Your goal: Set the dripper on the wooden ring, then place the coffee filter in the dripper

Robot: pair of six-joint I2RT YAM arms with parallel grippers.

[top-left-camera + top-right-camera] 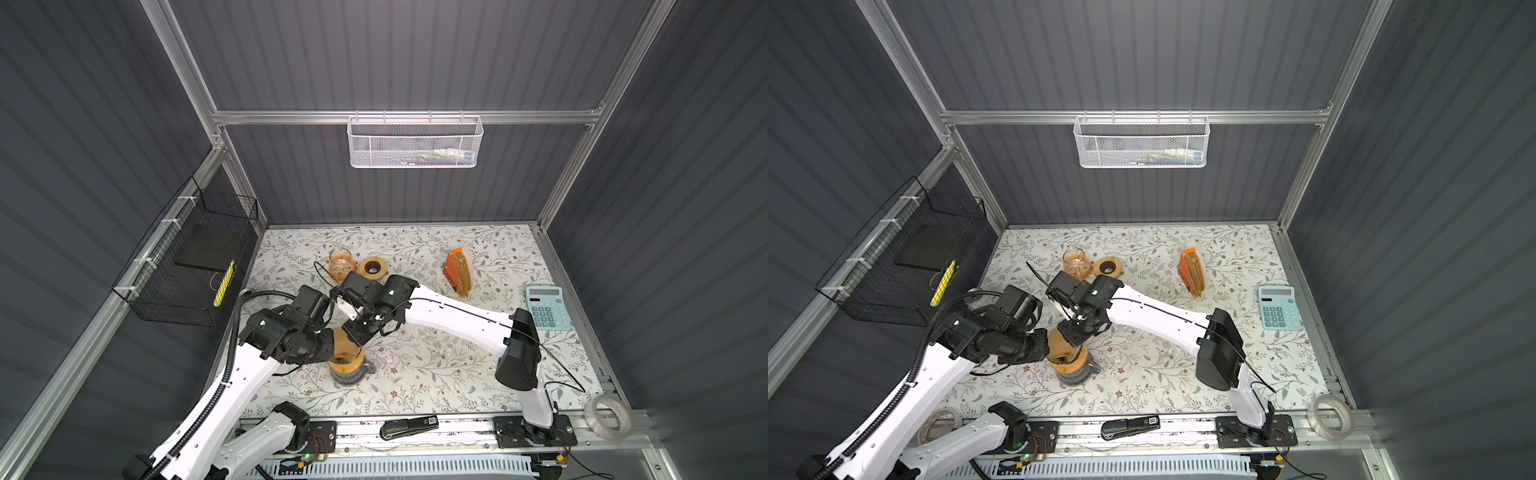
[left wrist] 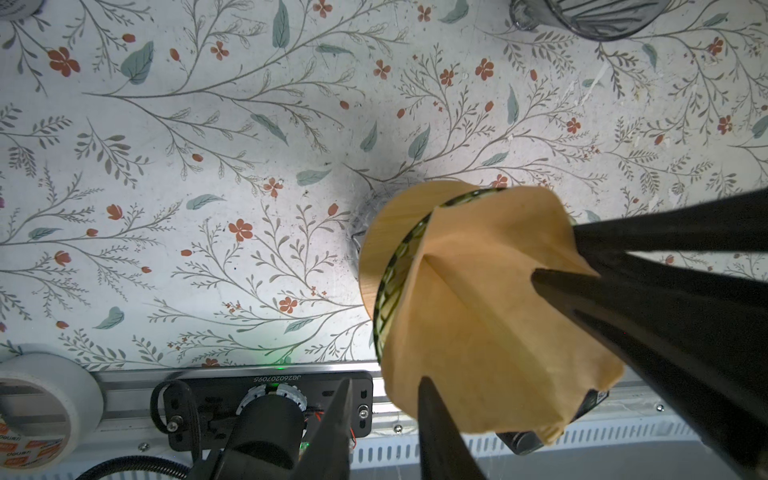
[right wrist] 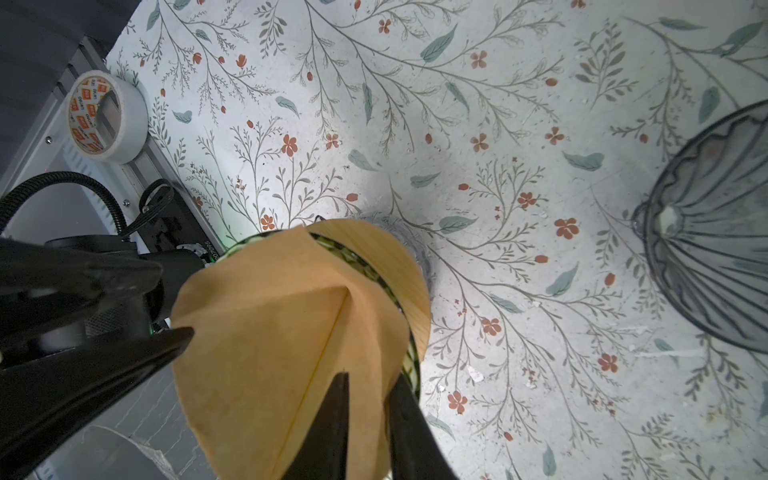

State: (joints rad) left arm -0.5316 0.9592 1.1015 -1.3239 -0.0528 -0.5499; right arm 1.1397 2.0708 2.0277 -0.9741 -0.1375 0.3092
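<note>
1. Filter [image 2: 478,316], tan paper spread into a cone, sits point-down in the dripper [image 2: 395,216] straight below both grippers. The paper stands well above the patterned glass rim. How deep it is seated I cannot tell.
2. Left gripper [image 2: 384,379] is slack. Its fingers stand apart, with the rail visible through the gap. One fingertip overlaps the filter's edge and the other is clear of the paper.
3. Right gripper [image 3: 370,376] is loose as well. A narrow gap shows between its fingers, with paper visible in it, at another part of the filter's edge.
4. Both grippers meet over the filter from different sides, close together.
5. Wood collar of the dripper shows under the rim on the side away from the grippers. The dripper stands on a glass mug on the floral table [image 2: 208,124].
6. Grey ribbed cone [image 3: 715,232] stands on the table beyond the grippers, away from the rail and well apart from the dripper.
7. White tape roll [image 3: 109,118] sits by the rail behind the left gripper, near its arm's base.
8. Amber jug [image 1: 341,264] and brown tape roll [image 1: 372,268] stand side by side past the right gripper, toward the back wall. The filter pack [image 1: 459,274] and calculator [image 1: 547,307] lie farther out on the right arm's side.
</note>
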